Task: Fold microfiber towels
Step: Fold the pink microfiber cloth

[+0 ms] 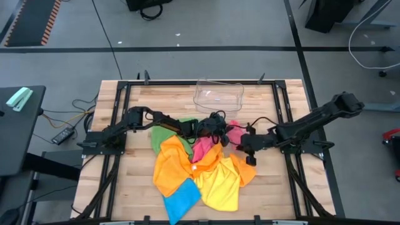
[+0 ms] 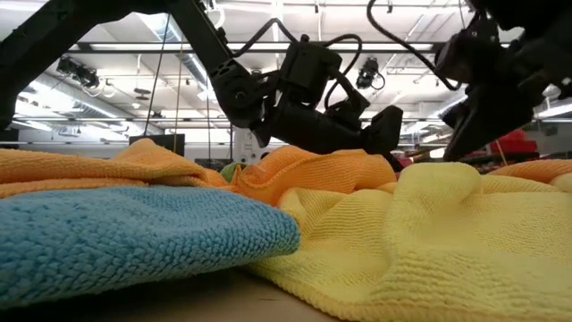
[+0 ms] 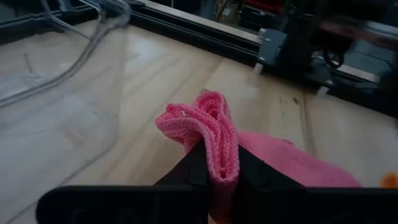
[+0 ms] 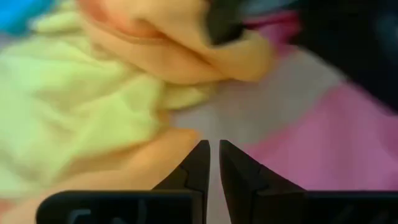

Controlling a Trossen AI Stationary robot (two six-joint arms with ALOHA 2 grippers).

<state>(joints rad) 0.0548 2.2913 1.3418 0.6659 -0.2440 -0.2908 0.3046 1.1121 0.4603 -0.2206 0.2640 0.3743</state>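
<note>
Left end effector (image 3: 221, 163) clamped on pink towel (image 3: 214, 134), right end effector (image 4: 209, 163) nearly together, empty, pile blurred.

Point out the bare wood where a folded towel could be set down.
Free: wood between the green towel and the table's left frame; wood right of the yellow towel; a strip left of the clear tray. Crowded: the centre, where the left gripper pinches the pink towel.

Even, bright overhead light; long ceiling strip lamps (image 2: 500, 54) glare white in the low view. Soft short shadows under the heap of cloths. Right wrist view heavily blurred; fuzzy blue microfiber towel (image 2: 125, 237) nearest the low camera soft-focused.
</note>
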